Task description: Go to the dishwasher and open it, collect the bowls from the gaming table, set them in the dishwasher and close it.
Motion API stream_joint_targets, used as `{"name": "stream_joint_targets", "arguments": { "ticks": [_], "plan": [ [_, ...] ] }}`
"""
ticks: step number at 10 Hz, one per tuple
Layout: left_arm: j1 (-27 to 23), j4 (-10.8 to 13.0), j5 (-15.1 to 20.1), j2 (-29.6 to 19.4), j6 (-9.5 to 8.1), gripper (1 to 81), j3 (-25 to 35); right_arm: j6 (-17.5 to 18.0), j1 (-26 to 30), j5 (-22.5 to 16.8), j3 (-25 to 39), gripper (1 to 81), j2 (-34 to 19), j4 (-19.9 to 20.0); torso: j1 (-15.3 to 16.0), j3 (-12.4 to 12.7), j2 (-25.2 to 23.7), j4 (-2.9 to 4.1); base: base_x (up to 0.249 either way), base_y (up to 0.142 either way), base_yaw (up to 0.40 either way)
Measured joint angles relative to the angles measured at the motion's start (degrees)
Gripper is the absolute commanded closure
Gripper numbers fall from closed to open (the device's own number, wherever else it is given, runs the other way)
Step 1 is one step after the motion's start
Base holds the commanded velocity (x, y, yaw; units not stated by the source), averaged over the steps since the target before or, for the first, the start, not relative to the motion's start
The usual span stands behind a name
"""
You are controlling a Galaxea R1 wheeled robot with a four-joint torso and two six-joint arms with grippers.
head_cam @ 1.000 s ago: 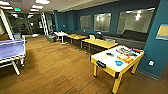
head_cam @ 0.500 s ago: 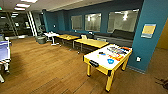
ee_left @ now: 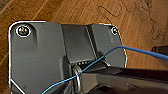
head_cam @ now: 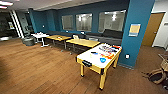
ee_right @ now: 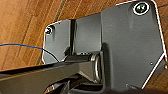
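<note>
The floor (head_cam: pixel 37 72) looks like wood plank, warm brown with a soft sheen and visible grain lines in both wrist views. The gaming table (head_cam: pixel 86 58) has a smooth, glossy white top with bright printed patches toward its far end, and yellow sides and legs with an even painted look. The two long tables (head_cam: pixel 82 42) behind it have pale wood-coloured tops, matt. The walls and the pillar (head_cam: pixel 136 47) are matt blue paint; the windows (head_cam: pixel 83 22) are reflective glass. The door (head_cam: pixel 152 28) at the right looks like mid-brown wood. A thin blue cable (ee_left: pixel 140 50) looks like smooth plastic.
</note>
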Motion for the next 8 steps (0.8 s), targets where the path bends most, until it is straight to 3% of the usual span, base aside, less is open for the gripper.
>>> {"name": "stream_joint_targets", "arguments": {
  "ticks": [1, 8],
  "plan": [
    [-0.2, 0.0, -0.2, 0.0, 0.00, 1.0, 0.0, 0.0, -0.3, -0.2, 0.0, 1.0, 0.1, 0.0, 0.0, 0.0, 0.0, 0.00, 0.000, -0.095, 0.000],
    [0.4, 0.0, 0.0, 0.3, 0.01, 1.0, 0.0, 0.0, 0.0, 0.0, -0.1, 1.0, 0.1, 0.0, 0.0, 0.0, 0.0, 0.00, 0.000, 0.000, 0.000]
  ]
}}
